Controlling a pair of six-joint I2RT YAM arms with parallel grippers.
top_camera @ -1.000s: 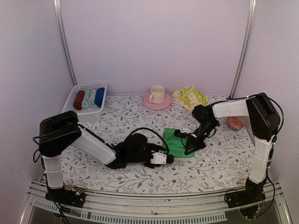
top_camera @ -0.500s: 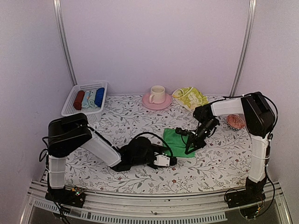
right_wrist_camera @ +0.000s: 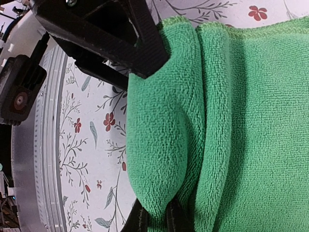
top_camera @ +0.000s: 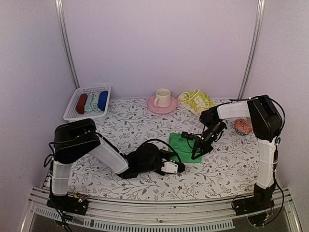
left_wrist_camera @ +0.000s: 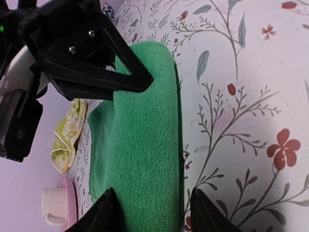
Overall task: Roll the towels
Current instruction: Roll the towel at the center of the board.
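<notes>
Looking at a soft, plain bright green towel [top_camera: 182, 145] lying flat around the middle of the table with the white floral-print cover [top_camera: 120, 125], near edge doubled over into a thick rounded lip. Got the right gripper [right_wrist_camera: 157, 220] squeezed almost fully shut, thin black fingers pinching that lip, so definitely hanging on to the green towel. Got the left gripper [left_wrist_camera: 157, 212] roughly half open, down low at the end of the same fold and straddling it, with one finger overlapping the cloth and the other just beside it on the tabletop. Can't tell whether actually pressing the fabric, but doesn't look clamped. Pretty much nose to nose, those two grippers, close together over the fold. Further back, near the rear wall, spotted the pale yellow towel with green printed marks [top_camera: 197, 100], crumpled in a heap, not rolled, well apart from both grippers and just beside a pink saucer with a cream cup [top_camera: 162, 99]. Over in the back left corner, a white plastic basket [top_camera: 72, 107] holding dark red, pale blue and deep blue cloth rolls [top_camera: 91, 102] side by side.
</notes>
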